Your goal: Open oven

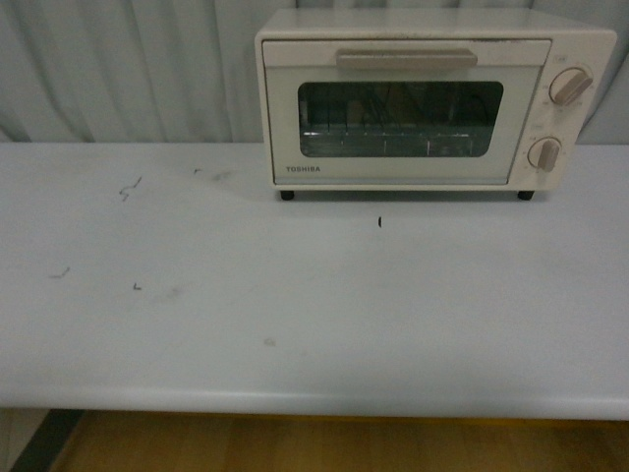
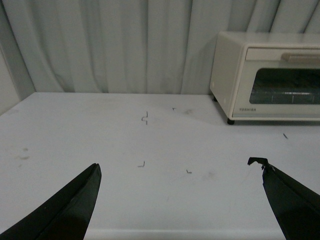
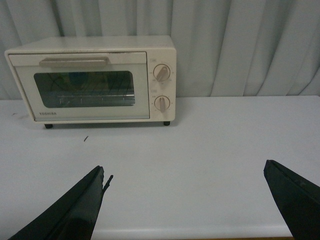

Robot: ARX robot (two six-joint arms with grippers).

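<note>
The cream TOSHIBA oven (image 1: 413, 103) stands at the back right of the white table, its glass-windowed door shut. A beige bar handle (image 1: 406, 58) runs along the door's top, and two beige knobs (image 1: 570, 87) sit on its right. A wire rack shows behind the glass. Neither arm shows in the front view. My left gripper (image 2: 177, 167) hangs open over the table's near edge, far from the oven (image 2: 265, 75). My right gripper (image 3: 185, 172) is open too, well short of the oven (image 3: 92, 80). Nothing lies between either pair of fingers.
A pale pleated curtain (image 1: 128, 69) hangs right behind the table. The white tabletop (image 1: 295, 315) carries small dark scuff marks (image 1: 130, 187) on its left half. Past the front edge a wooden floor (image 1: 324, 447) shows.
</note>
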